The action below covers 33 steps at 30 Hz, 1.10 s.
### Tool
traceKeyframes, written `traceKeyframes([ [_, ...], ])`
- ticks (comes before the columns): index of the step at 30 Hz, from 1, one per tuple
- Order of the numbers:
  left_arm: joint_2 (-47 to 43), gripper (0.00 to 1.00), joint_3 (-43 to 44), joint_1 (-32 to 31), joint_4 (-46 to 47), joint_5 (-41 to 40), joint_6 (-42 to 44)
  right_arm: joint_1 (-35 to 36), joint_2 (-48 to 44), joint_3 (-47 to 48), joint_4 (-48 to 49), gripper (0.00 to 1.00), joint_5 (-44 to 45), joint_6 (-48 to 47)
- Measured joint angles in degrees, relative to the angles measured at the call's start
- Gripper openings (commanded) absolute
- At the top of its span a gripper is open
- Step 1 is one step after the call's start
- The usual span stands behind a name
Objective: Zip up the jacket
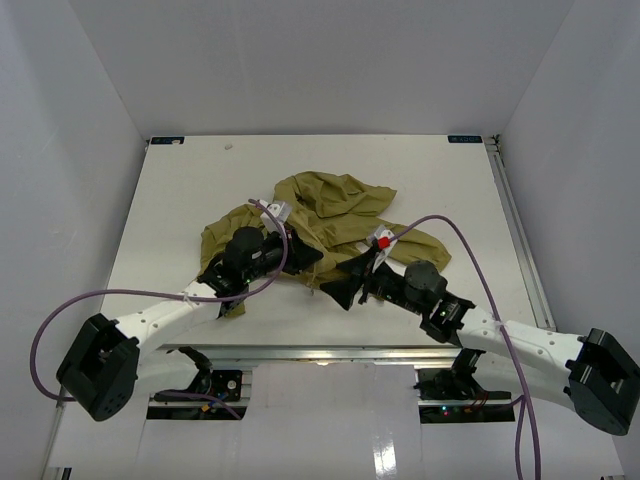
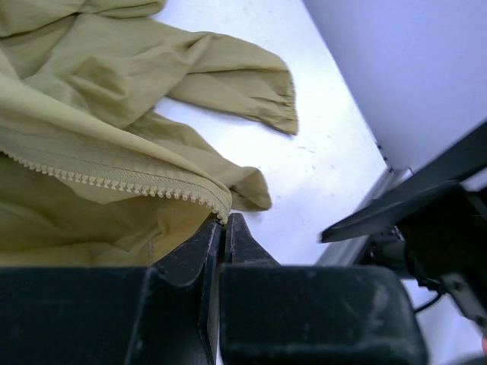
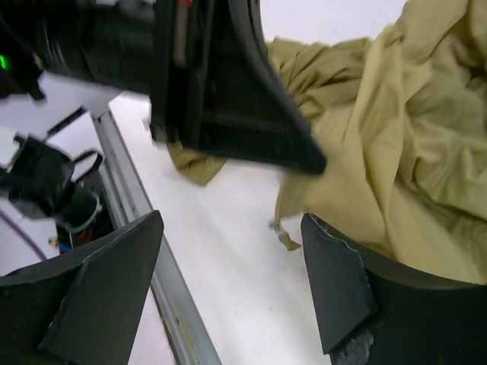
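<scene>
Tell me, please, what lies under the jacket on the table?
Only white table shows around the jacket, whose zipper edge the left hand pinches. Anything beneath the fabric is hidden.

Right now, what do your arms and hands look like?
My left arm and right arm have white tube links and chunky black joints. The left hand and right hand are black, each with two wedge-shaped fingers. Purple cables loop along both, and a small red tag sits by the right wrist.
</scene>
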Motion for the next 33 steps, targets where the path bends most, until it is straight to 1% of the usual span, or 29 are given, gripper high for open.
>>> traceKeyframes([
  [2,-1.7,0.01,0.0,0.1,0.3,1.9,0.6,0.0,-1.0,-4.5,4.0,0.68,-2.2,-0.6],
  [4,-3.2,0.01,-0.4,0.1,1.7,3.6,0.6,0.0,-1.1,-6.9,5.2,0.61,-4.0,-2.3],
  [6,-4.2,0.02,-1.2,0.1,3.4,5.3,0.4,0.0,-1.1,-7.7,6.2,0.59,-4.9,-4.2],
  [12,-4.1,0.03,-3.6,0.2,9.4,11.5,-1.2,0.0,-1.1,-7.8,9.6,0.61,-5.9,-8.7],
  [16,-3.3,0.04,-4.6,0.3,12.1,15.3,-1.8,0.0,-1.1,-7.8,10.5,0.62,-3.6,-11.3],
  [21,-3.3,0.05,-6.1,0.4,13.9,17.0,-1.7,0.0,-0.8,-8.8,11.4,0.67,0.2,-13.7],
  [25,-3.3,0.06,-6.4,0.5,14.6,18.0,-1.8,-0.3,1.7,-8.8,11.6,0.66,0.2,-15.4],
  [29,-3.3,0.08,-6.4,0.7,15.7,19.0,-2.0,-0.9,6.2,-8.6,11.8,0.62,-0.9,-16.7],
  [32,-3.3,0.13,-6.5,0.9,16.6,19.9,-2.2,-1.4,8.8,-8.6,12.8,0.51,-1.2,-17.3],
  [33,-3.3,0.16,-6.5,0.9,17.0,20.1,-2.3,-1.5,9.5,-8.6,13.2,0.45,-1.3,-17.4],
])
